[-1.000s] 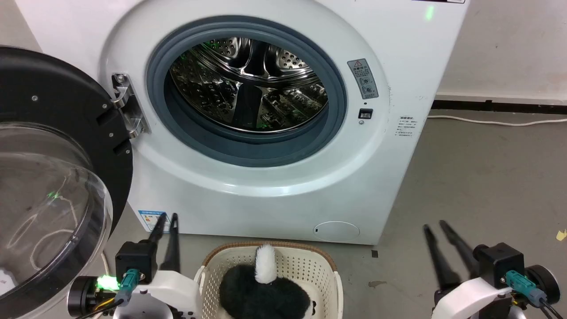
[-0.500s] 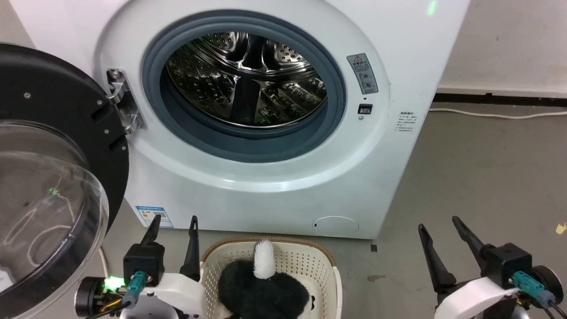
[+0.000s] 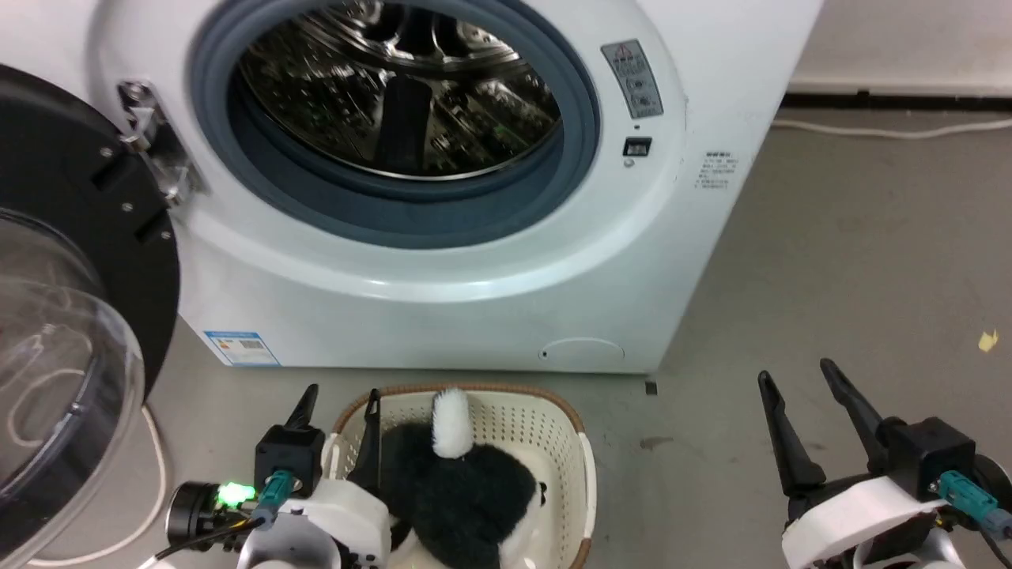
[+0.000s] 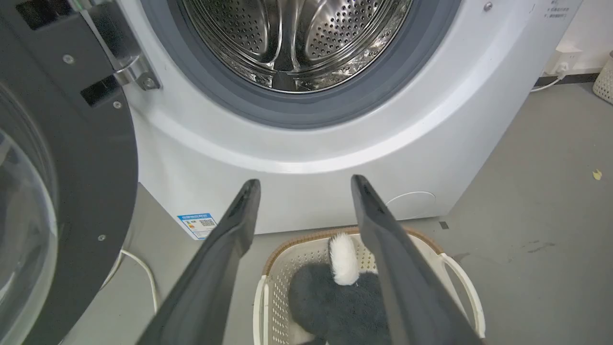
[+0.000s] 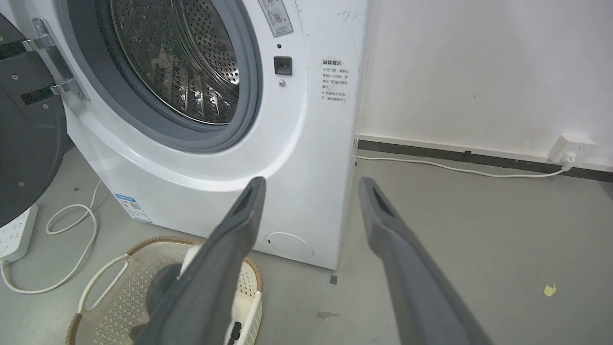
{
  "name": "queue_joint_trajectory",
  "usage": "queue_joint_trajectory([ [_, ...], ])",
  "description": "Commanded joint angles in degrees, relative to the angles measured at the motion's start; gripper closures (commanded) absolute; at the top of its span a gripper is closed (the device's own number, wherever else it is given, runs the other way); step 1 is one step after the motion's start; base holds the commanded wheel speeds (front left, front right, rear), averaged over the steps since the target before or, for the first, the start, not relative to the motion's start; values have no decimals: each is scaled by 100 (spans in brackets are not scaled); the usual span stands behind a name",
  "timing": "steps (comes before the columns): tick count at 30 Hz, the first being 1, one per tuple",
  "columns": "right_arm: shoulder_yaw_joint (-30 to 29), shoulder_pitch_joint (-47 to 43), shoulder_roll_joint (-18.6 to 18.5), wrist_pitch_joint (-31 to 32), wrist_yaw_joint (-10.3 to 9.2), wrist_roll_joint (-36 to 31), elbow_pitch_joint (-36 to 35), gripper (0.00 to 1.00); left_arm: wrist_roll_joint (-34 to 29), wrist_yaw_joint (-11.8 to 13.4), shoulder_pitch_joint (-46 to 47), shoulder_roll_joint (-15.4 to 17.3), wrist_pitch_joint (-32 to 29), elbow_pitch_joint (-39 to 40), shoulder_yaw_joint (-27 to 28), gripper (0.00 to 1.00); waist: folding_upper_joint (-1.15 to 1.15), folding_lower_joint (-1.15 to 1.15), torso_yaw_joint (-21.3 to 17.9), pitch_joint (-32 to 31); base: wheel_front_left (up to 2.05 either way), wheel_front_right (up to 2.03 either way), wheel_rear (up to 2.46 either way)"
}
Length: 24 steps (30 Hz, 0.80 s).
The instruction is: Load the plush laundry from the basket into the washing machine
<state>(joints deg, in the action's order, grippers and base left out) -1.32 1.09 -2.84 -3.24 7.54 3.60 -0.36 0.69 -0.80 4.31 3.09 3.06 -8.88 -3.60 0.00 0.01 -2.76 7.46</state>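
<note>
- Two grippers show in the head view, both with their fingers spread apart and nothing held between them
- left gripper (image 3: 340,393) sits at the lower left, right by the far-left corner of the basket (image 3: 545,442)
- its outer finger stays outside the rim, and its inner finger crosses over the rim and lines up with the left edge of the plush laundry (image 3: 462,502); can't tell if it actually touches the fur
- in the left wrist view those two fingers point towards the machine's front, and the right-hand one passes in front of the plush
- right gripper (image 3: 795,371) is way off at the lower right over bare grey floor (image 3: 830,261), well apart from the basket, jaws about as wide open as the left's
- plush laundry is lying in the basket, black and fluffy, taking up most of it
- its white tuft (image 3: 452,423) sticks up at the far end, the end nearest the machine
- basket is cream with little holes and a brown woven-look rim, and stands on the floor just in front of the washing machine (image 3: 443,308)
- washer door (image 3: 87,237) is swung wide open to the left, black rim with a clear bubble
- grey door seal (image 3: 379,217) and perforated steel drum (image 3: 395,87) are fully exposed
- white cable (image 3: 150,482) loops on the floor below the door, and a small yellow scrap (image 3: 986,341) lies on the floor far right
</note>
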Motion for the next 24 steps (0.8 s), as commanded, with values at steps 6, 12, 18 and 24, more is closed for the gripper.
queue_joint_trajectory([
  [6,-124,286,-1,-167,-2,193,-126,0,73,-98,578,165,178,-678,-161,0,0,-1,-265,651,0,0,0],
  [12,-96,388,-1,-239,-2,358,-136,0,136,-142,915,306,249,-1093,-186,0,0,-1,-369,982,0,0,0],
  [18,-23,491,-2,-310,-2,409,-126,0,201,-212,1228,383,291,-1617,-298,0,0,-1,-472,1268,0,0,0],
  [24,-63,592,-2,-394,-3,476,-180,0,315,-279,1531,449,287,-2281,-466,0,0,-1,-618,1556,0,0,0],
])
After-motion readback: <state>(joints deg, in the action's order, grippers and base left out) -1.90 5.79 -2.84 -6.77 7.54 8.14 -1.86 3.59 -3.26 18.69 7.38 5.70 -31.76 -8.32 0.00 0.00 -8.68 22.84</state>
